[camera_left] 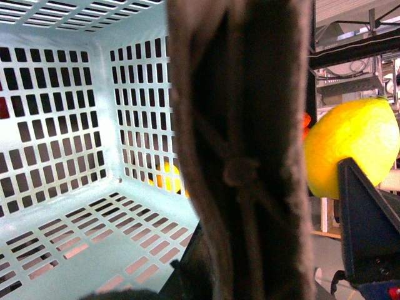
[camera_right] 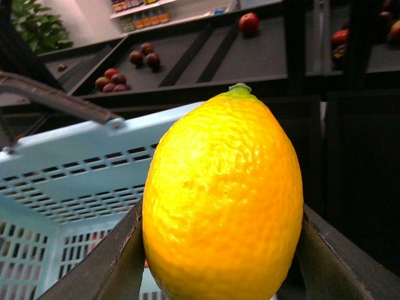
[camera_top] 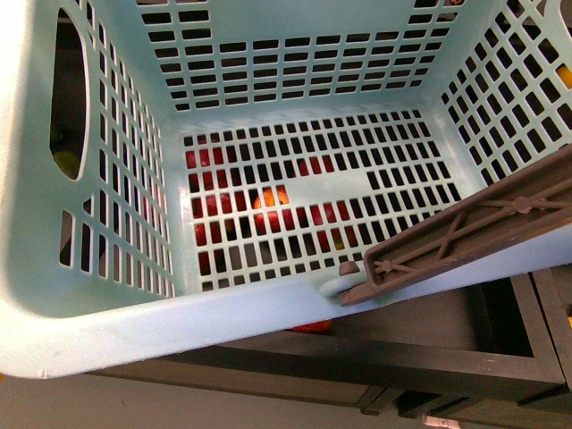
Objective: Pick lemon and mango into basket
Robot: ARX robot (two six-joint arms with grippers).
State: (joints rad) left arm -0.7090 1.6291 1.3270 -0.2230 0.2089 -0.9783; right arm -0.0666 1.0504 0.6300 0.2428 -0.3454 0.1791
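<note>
So right now my right gripper (camera_right: 220, 265) is pinching the lemon (camera_right: 225, 194) across its fat middle, one finger on each flank, stem end pointing up. I'm gripping it at the widest part because the skin is rounded and slick, and I figure a hold nearer either tip would let it squirt out.

The basket (camera_right: 75, 156) is sitting just beyond and below that gripper. Its rim is near the fruit but not touching it. Nothing is lying on the slotted floor inside, so I'm reading this as the carry-over step, with the drop not yet done.

The brown handle (camera_left: 240, 156) is filling the middle of my left wrist view, right up against that wrist and blurry from being so close. In the front view it's leaning off to one side, which is leaving the mouth free for the lemon to go in. My left gripper is the annoying bit: the handle is hiding its jaws, so I can't tell whether they're spread or clamped on it.

As for the mango, a yellow-orange shape (camera_top: 271, 207) is showing through the floor slots, underneath the basket among some red fruit (camera_top: 207, 161). It might be the mango, but the slots are chopping it up too much to say.
</note>
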